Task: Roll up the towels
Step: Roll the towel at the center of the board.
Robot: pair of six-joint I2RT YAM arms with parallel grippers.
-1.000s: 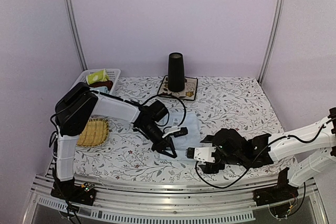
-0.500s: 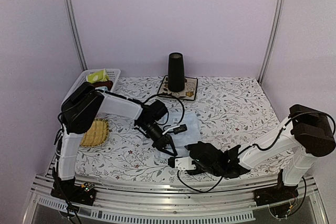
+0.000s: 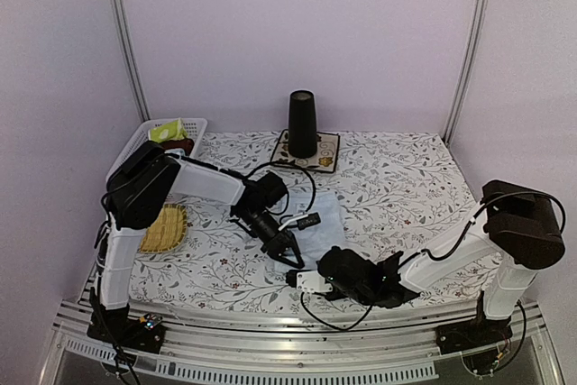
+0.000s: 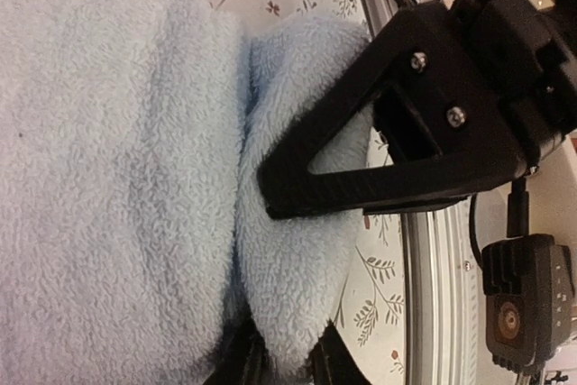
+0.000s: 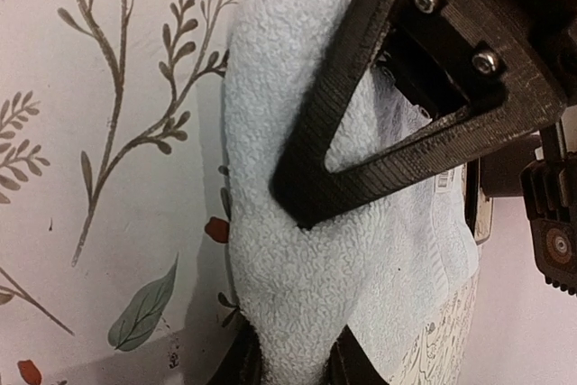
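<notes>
Light blue towel (image 3: 323, 221): left gripper (image 4: 270, 286) is pinched on a thick fold at its near edge, and right gripper (image 5: 290, 288) is pinched on an adjoining bunched end. Remainder lies on the flowered tablecloth (image 3: 406, 188), centre-front.

Right end effector (image 3: 296, 275) swept left to light blue towel (image 3: 326, 221), closed on its near edge.
</notes>
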